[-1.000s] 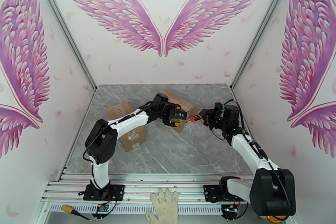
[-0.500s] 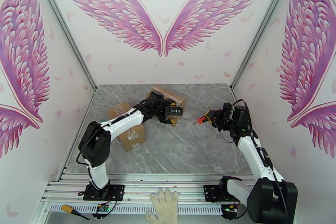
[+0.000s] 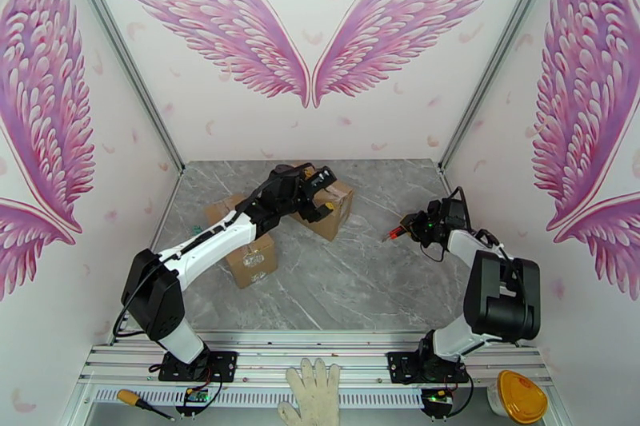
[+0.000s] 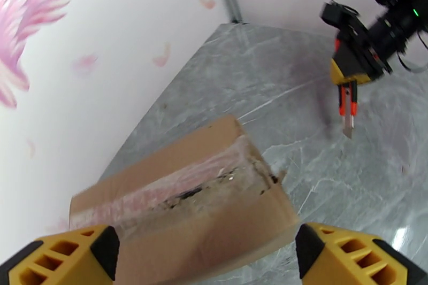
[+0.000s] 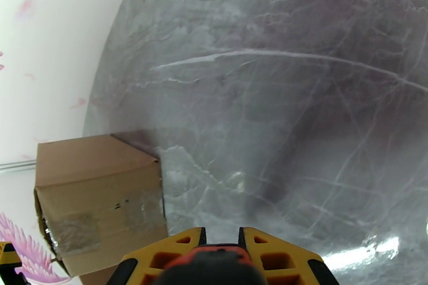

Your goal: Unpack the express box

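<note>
Nearest my bases, a white glove [image 3: 312, 392] and a screwdriver [image 3: 138, 402] lie on the rail, with an orange-lidded tub [image 3: 520, 396] off to the right. Farther in, under my left arm, a second carton [image 3: 254, 258] sits on the grey marble table [image 3: 360, 284].

My right gripper [image 3: 412, 225] is pinched narrow around a utility knife [image 3: 393, 233]. The knife's long axis runs roughly across the table. Its blade end points left toward the express box [image 3: 339, 207], tipped slightly down, and is well apart from it.

The express box rests toward the far middle of the table, skewed to the table's edges. In the left wrist view its taped seam [image 4: 192, 187] runs along its long axis, crossing between my fingers [image 4: 67, 256], and the tape is ragged with a dark slit along it. My left gripper [image 3: 322, 194] stands spread wide over the box, one finger to each side. I cannot tell whether either finger touches the cardboard.
</note>
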Controlling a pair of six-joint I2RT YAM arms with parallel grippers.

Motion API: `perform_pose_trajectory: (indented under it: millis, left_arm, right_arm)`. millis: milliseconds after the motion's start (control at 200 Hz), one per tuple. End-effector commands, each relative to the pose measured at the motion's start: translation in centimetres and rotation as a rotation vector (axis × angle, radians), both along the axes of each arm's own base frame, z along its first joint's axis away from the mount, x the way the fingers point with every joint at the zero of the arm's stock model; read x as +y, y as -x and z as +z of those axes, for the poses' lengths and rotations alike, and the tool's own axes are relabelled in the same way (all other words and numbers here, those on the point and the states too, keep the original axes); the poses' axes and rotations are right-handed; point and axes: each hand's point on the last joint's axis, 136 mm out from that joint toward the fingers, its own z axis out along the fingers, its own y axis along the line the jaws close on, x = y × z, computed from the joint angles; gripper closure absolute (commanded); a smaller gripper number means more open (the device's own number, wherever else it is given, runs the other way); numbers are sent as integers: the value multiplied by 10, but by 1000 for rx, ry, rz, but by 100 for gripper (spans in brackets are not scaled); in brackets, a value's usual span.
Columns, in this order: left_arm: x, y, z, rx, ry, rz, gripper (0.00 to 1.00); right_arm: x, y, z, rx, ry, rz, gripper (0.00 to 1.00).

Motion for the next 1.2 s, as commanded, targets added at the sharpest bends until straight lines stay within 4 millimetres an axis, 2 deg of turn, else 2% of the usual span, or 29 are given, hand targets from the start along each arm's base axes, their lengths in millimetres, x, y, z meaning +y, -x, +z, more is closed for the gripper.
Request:
perform_pose_trajectory:
  millis: [0,70,135,310,365,435,485,545,600,660,785,885,990,1084,1194]
  left_arm:
    - [50,-25,14,160,206,333,7]
    - [72,-34,11,258,321,454,8]
    - [83,-39,7,341,414,512,9]
    - [94,-48,-14,481,527,616,9]
    - [91,-51,-22,532,548,625,10]
    - [82,-55,-29,595,573,621,10]
    - [74,-57,-36,645,574,613,12]
    - [65,-60,-47,695,549,615,13]
    - [58,-62,-56,730,526,610,14]
    - [50,-64,-68,770,505,603,16]
    - [40,-63,-81,810,463,592,18]
    - [32,-62,-83,817,452,557,20]
    - [21,-59,-89,827,381,496,21]
    - [11,-55,-93,856,339,434,22]
    - [8,-54,-91,850,315,401,23]
  right_arm:
    - [-16,-15,-4,-7,80,-8,89]
    - [-19,-14,-14,22,99,-13,83]
    - [-24,-12,-18,38,126,-28,76]
    - [-39,-3,-10,75,227,-58,30]
    - [-44,1,-2,74,262,-70,17]
    - [-49,7,15,54,312,-95,6]
    - [-51,11,33,17,374,-116,1]
    - [-47,14,58,-36,497,-109,1]
    - [-33,13,81,-108,576,-74,1]
    - [-13,6,102,-209,588,-23,1]
    - [47,-17,141,-421,533,177,1]
    - [98,-37,150,-501,441,369,1]
    - [139,-57,147,-538,426,517,1]
    - [165,-73,150,-580,391,600,1]
    - [181,-91,151,-611,356,650,1]
